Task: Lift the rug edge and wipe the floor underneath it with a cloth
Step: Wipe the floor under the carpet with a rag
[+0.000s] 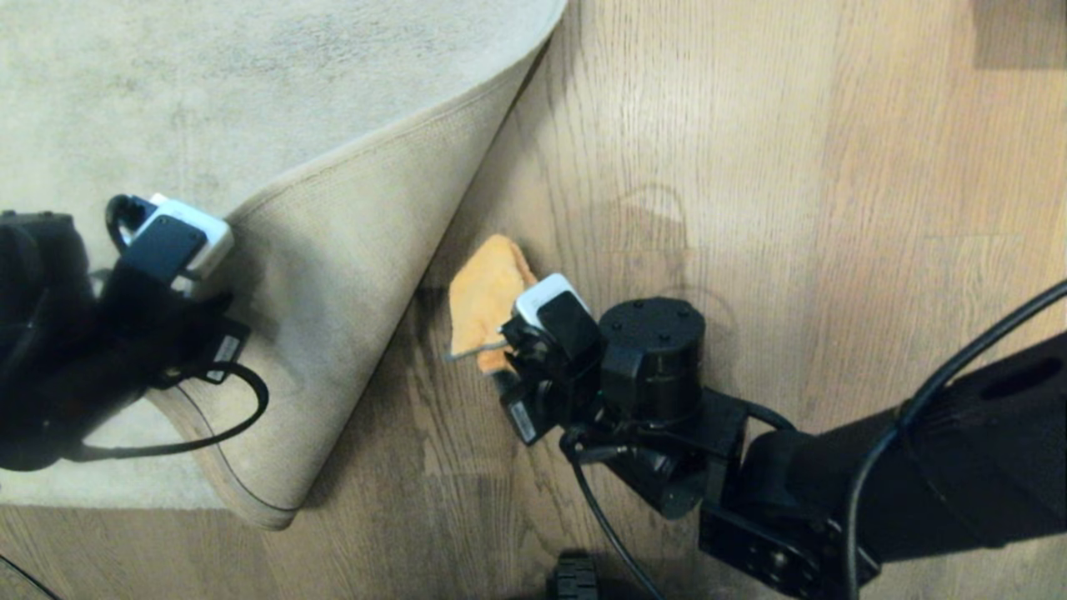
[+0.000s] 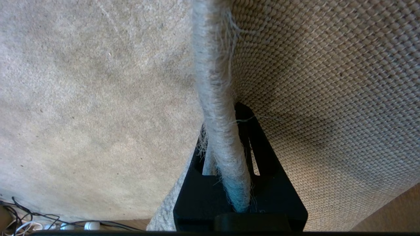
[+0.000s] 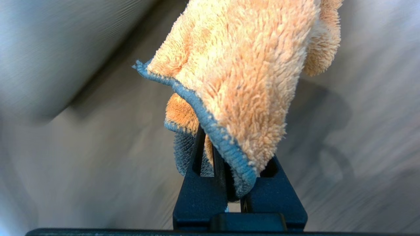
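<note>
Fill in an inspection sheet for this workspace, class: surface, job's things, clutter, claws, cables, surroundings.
Surface: wood-plank floor, bare where the rug is folded back.
Job's things: rug edge lifted, woven backing showing; orange cloth near the fold.
Clutter: nothing seen.
Claws: left claw shut on the rug edge; right claw shut on the cloth.
Cables: black arm cable; loose wires beyond the rug.
Surroundings: nothing seen.

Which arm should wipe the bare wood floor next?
The right: its gripper already clamps the fluffy orange cloth beside the folded-back beige rug edge, which the left gripper holds up.
</note>
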